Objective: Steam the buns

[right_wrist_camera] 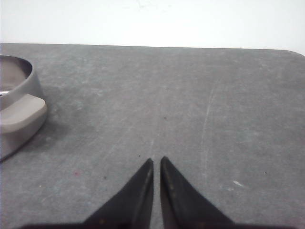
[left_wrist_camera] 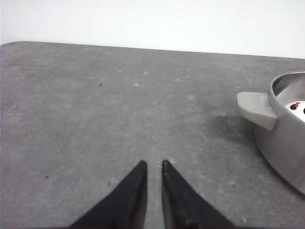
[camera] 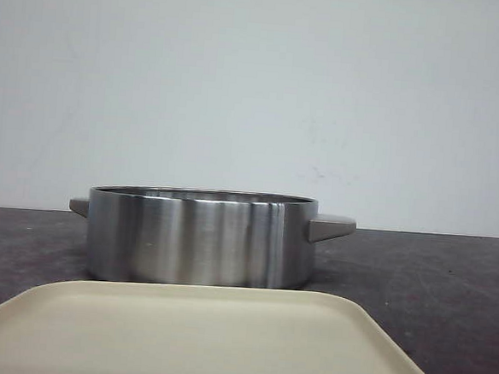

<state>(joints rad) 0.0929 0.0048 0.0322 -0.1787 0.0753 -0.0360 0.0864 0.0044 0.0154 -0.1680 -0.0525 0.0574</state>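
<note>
Buns [left_wrist_camera: 296,108] sit inside steel pot [camera: 200,237], tray [camera: 205,338] bare at 6 o'clock; left claw [left_wrist_camera: 153,167] and right claw [right_wrist_camera: 157,162] clenched, idle, task likely done.

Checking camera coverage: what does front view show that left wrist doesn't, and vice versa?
Front only: the beige tray in front of the pot, the pot's full width and both handles. Left wrist only: the left gripper, nearly closed and empty over bare table, plus a glimpse of a white bun with dark markings inside the pot. Both: the steel pot and one grey handle.
</note>
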